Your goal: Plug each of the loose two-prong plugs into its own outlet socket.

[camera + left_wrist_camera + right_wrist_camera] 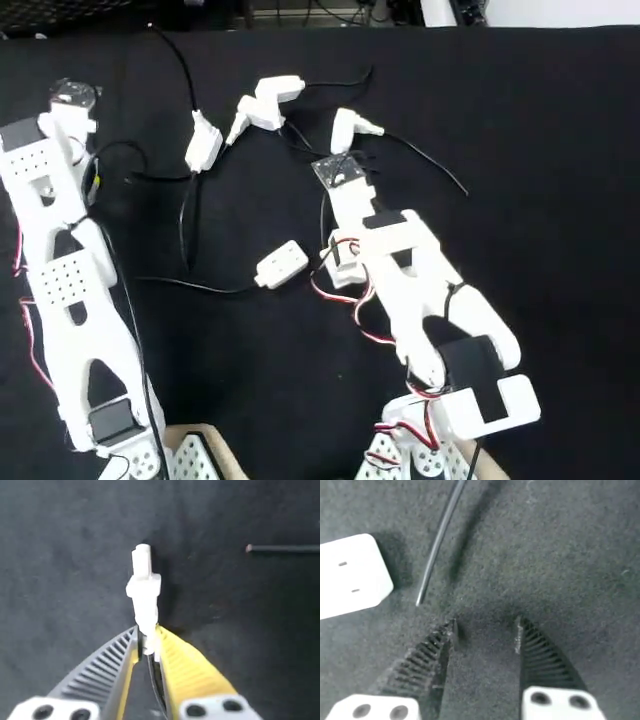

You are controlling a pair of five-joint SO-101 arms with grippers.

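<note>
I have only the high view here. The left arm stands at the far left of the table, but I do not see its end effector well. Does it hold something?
Observer: Yes. In the left wrist view, the left end effector is shut on a white plug, which juts forward out of it.
Operator: And the right one, is it open?
Observer: The right end effector is open, with only black cloth in the gap.
Operator: Is a socket near it?
Observer: A white socket block with two slots showing lies close by, ahead and to one side, untouched.
</note>
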